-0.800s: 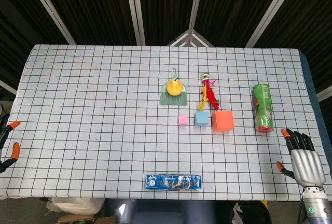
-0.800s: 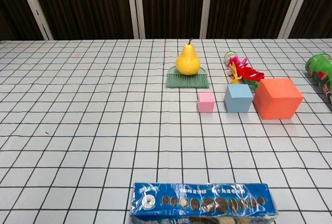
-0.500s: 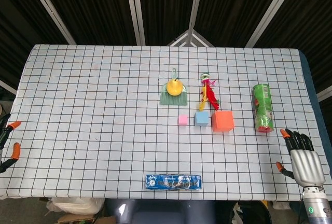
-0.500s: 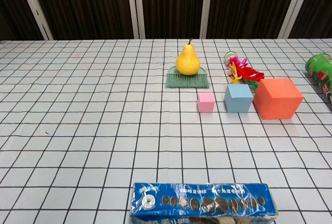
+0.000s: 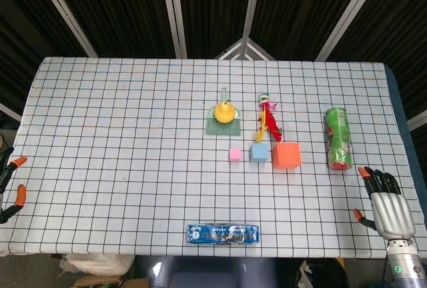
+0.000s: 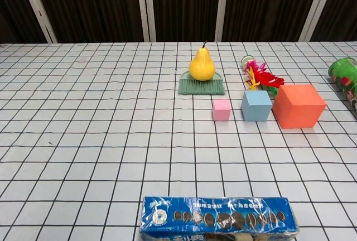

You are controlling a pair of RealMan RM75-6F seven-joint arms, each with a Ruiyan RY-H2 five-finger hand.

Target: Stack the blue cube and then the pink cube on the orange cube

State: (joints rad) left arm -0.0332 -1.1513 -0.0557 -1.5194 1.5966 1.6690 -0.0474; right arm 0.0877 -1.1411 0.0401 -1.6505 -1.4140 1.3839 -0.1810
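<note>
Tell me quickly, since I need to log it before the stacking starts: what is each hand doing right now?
Left hand: only fingertips show at the table's edge; it is open, holding nothing.
Right hand: open, holding nothing, fingers apart.

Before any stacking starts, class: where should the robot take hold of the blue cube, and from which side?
Probably from above, fingers on the near and far faces of the blue cube. The orange cube and pink cube flank it closely, and the right hand is nearest.
</note>
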